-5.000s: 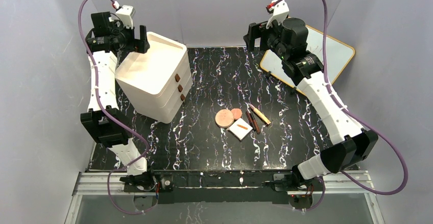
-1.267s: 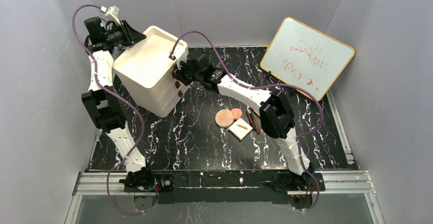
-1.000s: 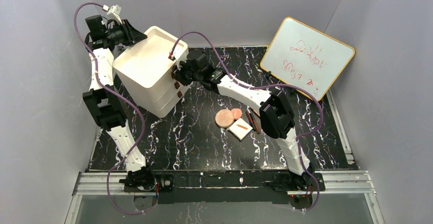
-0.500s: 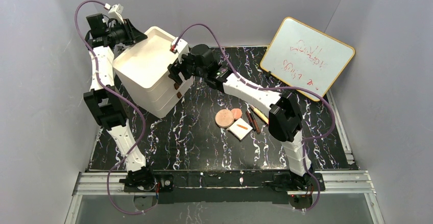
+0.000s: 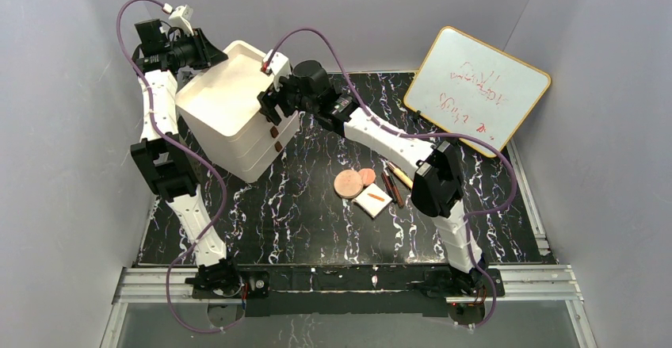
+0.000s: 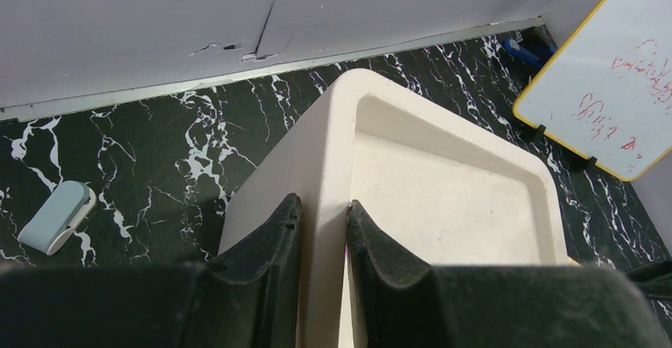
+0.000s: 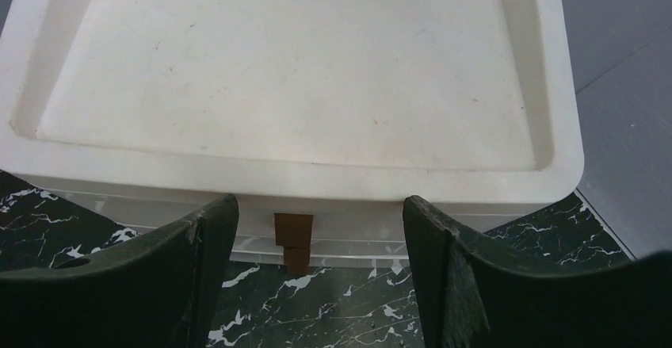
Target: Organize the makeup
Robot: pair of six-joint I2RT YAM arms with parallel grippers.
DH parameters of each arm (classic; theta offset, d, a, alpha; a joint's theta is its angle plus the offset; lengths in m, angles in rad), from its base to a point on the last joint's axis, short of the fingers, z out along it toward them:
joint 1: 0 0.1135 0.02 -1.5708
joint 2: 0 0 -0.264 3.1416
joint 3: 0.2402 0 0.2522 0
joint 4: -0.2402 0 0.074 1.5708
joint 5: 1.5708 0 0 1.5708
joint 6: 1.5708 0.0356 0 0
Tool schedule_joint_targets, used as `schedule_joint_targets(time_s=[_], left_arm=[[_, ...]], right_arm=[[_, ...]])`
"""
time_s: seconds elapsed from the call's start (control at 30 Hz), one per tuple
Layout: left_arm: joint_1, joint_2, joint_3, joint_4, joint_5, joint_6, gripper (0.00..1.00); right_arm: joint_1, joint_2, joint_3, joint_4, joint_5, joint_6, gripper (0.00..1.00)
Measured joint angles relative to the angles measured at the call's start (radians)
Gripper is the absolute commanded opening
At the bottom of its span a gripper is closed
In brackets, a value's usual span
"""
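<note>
Left hand (image 6: 323, 219) is clamping box (image 5: 228, 104) rim; right hand (image 7: 317, 209) is hanging open, facing knob (image 7: 293, 227). Pencils (image 5: 393, 189) probably handling light and rolling, so pinching mid-length.

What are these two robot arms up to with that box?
The left gripper is clamped on the back rim of the cream three-drawer box. The right gripper hangs open, lined up with the top drawer's brown knob. The round makeup discs, white pad and thin sticks lie on the black marbled table.
</note>
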Motion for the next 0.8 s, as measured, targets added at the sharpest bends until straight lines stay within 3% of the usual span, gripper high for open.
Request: schedule_joint_targets(time_s=[0.27, 0.5, 0.63, 0.8], left_arm=[[-0.002, 0.003, 0.007, -0.008, -0.006, 0.003, 0.0], [-0.003, 0.005, 0.009, -0.009, -0.006, 0.003, 0.0], [-0.003, 0.005, 0.009, -0.01, -0.006, 0.006, 0.0], [-0.003, 0.005, 0.009, -0.011, -0.006, 0.011, 0.0]], right_arm=[[-0.003, 0.031, 0.029, -0.085, -0.035, -0.003, 0.82], [-0.003, 0.051, 0.011, -0.111, -0.068, 0.0, 0.72], [-0.004, 0.053, 0.012, -0.097, -0.067, -0.001, 0.54], [-0.01, 0.071, 0.034, -0.1, -0.051, 0.003, 0.14]])
